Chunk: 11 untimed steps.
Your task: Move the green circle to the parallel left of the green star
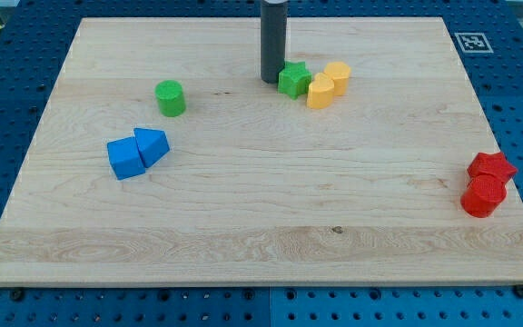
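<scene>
The green circle (170,97) is a short green cylinder on the wooden board, left of centre near the view's top. The green star (292,80) lies to its right, near the top middle. My tip (271,81) stands just left of the green star, close to or touching it, and well to the right of the green circle. The dark rod rises from the tip out of the view's top.
Two yellow blocks (320,92) (337,76) sit against the green star's right side. A blue cube (125,158) and a blue wedge-like block (152,144) lie at the left. A red star (491,167) and red cylinder (482,195) lie at the right edge.
</scene>
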Motion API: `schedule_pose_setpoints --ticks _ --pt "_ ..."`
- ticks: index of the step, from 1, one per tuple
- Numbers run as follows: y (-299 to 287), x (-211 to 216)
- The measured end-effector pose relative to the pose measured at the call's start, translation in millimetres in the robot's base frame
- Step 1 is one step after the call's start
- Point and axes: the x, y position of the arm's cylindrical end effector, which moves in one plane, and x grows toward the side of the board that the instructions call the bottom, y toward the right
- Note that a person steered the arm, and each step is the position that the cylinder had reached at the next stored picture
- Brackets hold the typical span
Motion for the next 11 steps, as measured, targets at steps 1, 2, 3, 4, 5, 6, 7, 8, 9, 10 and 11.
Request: schedule_pose_setpoints --ticks 1,2,3,4,5,6,7,8,9,10,11 --pt "-13.3 7.8" --pt "-73.5 7.8" --pt "-146.1 7.9" --pt "-201.0 10.8" --pt "-214.1 31.4" --pt "-192.0 54.2" --pt "-142.3 57.8" --pt "-126.1 19.7" --pt "-115.1 -6.3" --pt "-114.3 23.0" --pt "-101.8 55.0"
